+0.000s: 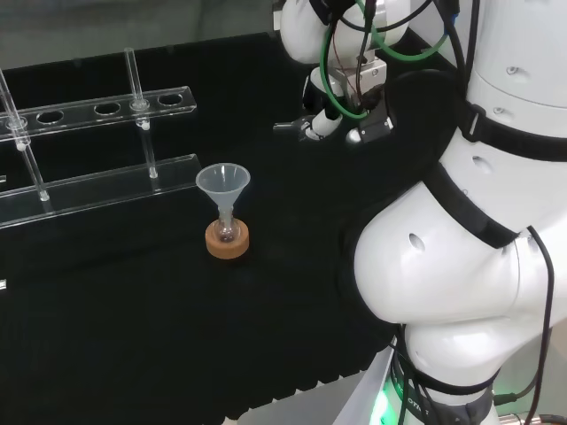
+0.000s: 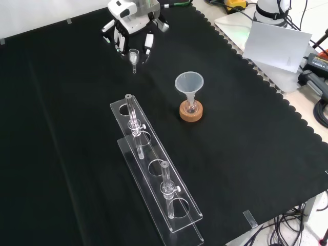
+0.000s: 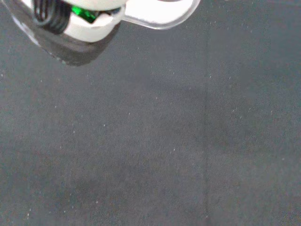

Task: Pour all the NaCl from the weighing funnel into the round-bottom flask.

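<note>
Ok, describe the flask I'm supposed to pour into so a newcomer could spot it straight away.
In the front view, start at the long clear rack lying across the black cloth. Just right of its far end sits a cork ring carrying the small flask. It alone has a clear funnel in its neck.

A clear plastic test-tube rack (image 2: pixel 156 186) stands on the black cloth (image 2: pixel 61 154), running from the middle of the front view toward its near right. Two glass tubes (image 2: pixel 134 120) stand upright in its holes, one at the far end and one (image 2: pixel 166 185) nearer. In the head view the rack (image 1: pixel 97 150) stands at the far left.
</note>
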Action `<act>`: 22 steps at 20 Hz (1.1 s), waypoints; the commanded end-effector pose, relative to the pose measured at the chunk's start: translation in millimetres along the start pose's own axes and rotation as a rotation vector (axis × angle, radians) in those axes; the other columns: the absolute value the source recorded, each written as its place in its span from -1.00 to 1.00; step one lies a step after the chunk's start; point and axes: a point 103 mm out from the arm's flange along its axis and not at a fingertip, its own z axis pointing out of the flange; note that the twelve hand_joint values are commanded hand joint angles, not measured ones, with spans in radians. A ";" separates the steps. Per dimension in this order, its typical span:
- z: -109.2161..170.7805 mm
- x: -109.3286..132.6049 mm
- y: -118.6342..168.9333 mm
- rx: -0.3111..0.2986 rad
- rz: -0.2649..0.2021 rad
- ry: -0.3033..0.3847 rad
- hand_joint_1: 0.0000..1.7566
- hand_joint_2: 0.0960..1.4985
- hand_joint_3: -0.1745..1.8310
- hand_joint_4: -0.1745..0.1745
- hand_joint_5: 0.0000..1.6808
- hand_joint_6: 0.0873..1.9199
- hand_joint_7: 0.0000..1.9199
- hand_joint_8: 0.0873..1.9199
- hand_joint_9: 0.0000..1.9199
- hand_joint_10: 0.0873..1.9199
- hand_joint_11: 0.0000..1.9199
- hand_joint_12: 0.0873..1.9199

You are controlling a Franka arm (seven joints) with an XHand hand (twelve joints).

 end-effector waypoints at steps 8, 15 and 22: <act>-34.6 8.0 -14.2 -0.044 -0.017 -0.025 0.25 0.09 -0.60 1.00 0.58 -0.63 0.65 -0.93 0.22 -0.93 -0.80 0.58; -48.9 22.0 -33.9 -0.070 -0.042 -0.016 0.25 0.08 -0.60 1.00 0.58 -0.63 0.65 -0.94 0.22 -0.93 -0.81 0.58; -59.1 33.1 -52.7 -0.074 -0.089 -0.013 0.25 0.08 -0.60 1.00 0.58 -0.63 0.65 -0.94 0.22 -0.94 -0.80 0.58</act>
